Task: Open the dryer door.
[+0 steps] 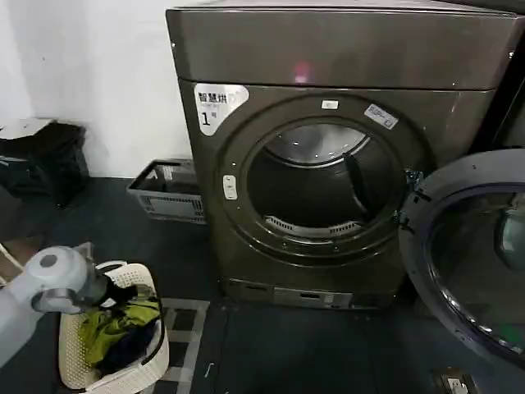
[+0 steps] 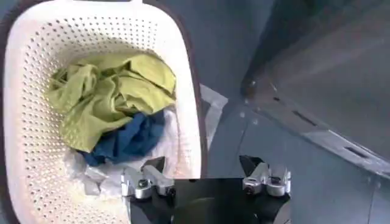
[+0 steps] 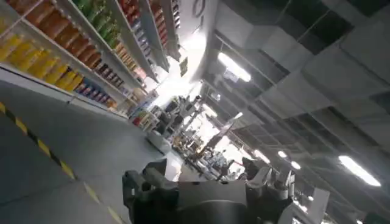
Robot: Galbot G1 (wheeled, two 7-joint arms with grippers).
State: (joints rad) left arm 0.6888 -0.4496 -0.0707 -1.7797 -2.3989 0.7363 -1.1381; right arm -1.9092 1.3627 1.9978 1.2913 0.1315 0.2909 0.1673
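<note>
The dryer (image 1: 328, 57) is a dark brown-grey box with a white "1" sticker. Its round drum opening (image 1: 320, 189) is uncovered. The dryer door (image 1: 417, 246), chrome-rimmed with dark glass, stands swung wide to the right on its hinge. My left arm (image 1: 57, 283) hangs low at the left, over a laundry basket and well clear of the door. In the left wrist view my left gripper (image 2: 203, 163) is open and holds nothing, with the dryer's lower corner (image 2: 329, 73) off to one side. My right gripper (image 3: 204, 164) is open and empty, facing shelves and ceiling lights.
A white perforated basket (image 1: 78, 361) (image 2: 189, 79) with green and blue clothes (image 2: 109, 97) stands on the floor left of the dryer. A grey crate (image 1: 168, 193) sits by the wall, with a dark bin (image 1: 45, 156) farther left. Dark floor lies before the dryer.
</note>
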